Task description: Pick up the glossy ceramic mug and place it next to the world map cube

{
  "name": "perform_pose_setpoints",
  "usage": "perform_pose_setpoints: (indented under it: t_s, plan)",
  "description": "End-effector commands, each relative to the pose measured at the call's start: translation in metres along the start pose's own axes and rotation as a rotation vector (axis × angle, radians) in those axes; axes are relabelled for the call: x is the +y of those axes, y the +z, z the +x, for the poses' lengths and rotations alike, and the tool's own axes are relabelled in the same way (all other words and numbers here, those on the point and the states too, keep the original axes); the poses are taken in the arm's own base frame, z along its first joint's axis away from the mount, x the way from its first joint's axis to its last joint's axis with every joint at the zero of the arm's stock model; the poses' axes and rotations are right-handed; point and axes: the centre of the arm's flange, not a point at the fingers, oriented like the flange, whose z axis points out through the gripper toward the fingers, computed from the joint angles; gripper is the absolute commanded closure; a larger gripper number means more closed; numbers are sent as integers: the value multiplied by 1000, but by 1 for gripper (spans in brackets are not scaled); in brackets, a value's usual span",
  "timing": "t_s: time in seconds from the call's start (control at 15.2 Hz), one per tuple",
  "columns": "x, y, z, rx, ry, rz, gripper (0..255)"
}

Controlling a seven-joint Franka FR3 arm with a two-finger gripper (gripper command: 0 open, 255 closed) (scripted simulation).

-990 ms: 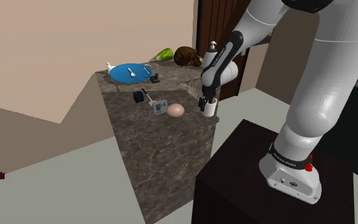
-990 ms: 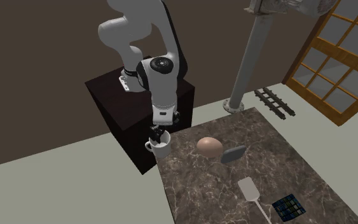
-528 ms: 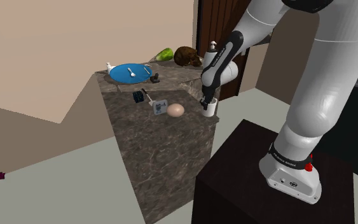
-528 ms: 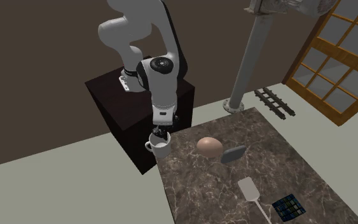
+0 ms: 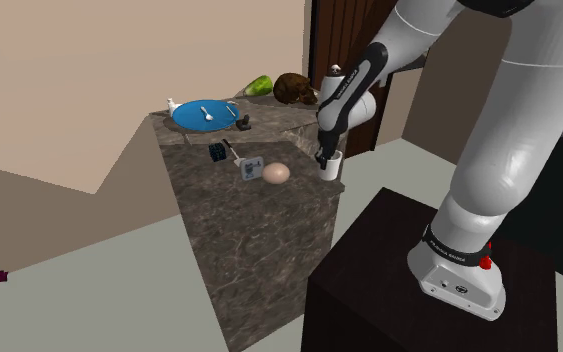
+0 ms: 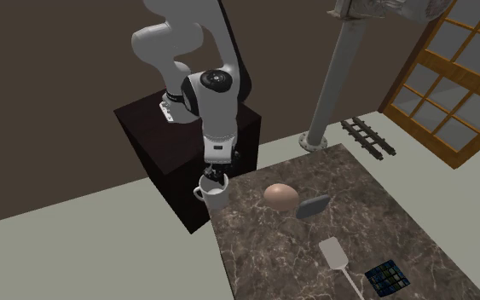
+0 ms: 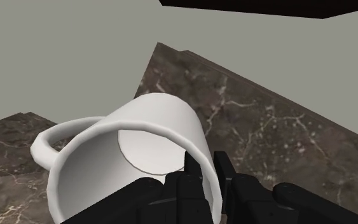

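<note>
Mug: the white mug (image 5: 330, 169) sits at the near right corner of the bench (image 5: 239, 230) in the shoulder view; I can't tell if it is lifted.
Tool: the tool (image 7: 206, 167) pinches the mug's wall, one finger inside.
Progress: grasped, I'd judge; the carry and placing remain.
Cube: the world map cube (image 5: 217, 152) is well apart, far left.
Arm: bent over, with the tool pointing down.

Flat, even light all round, no hard shadows on the marble counter (image 5: 249, 225). In the shoulder view the white arm (image 5: 509, 130) at three o'clock fades softly to grey along its edges. The mug (image 7: 145, 121) glows pale, dimmer inside, and the stand (image 6: 178, 162) reads near-black.
</note>
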Motion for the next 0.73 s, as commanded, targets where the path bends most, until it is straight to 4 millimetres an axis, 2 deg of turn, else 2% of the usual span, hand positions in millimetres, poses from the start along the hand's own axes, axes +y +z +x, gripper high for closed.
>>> perform_pose_setpoints:
  t_s: [0.0, 0.66]
  plan:
    - [1, -11, 1, 0, 0, 0, 255]
    - [4, -63, 3, 0, 0, 0, 255]
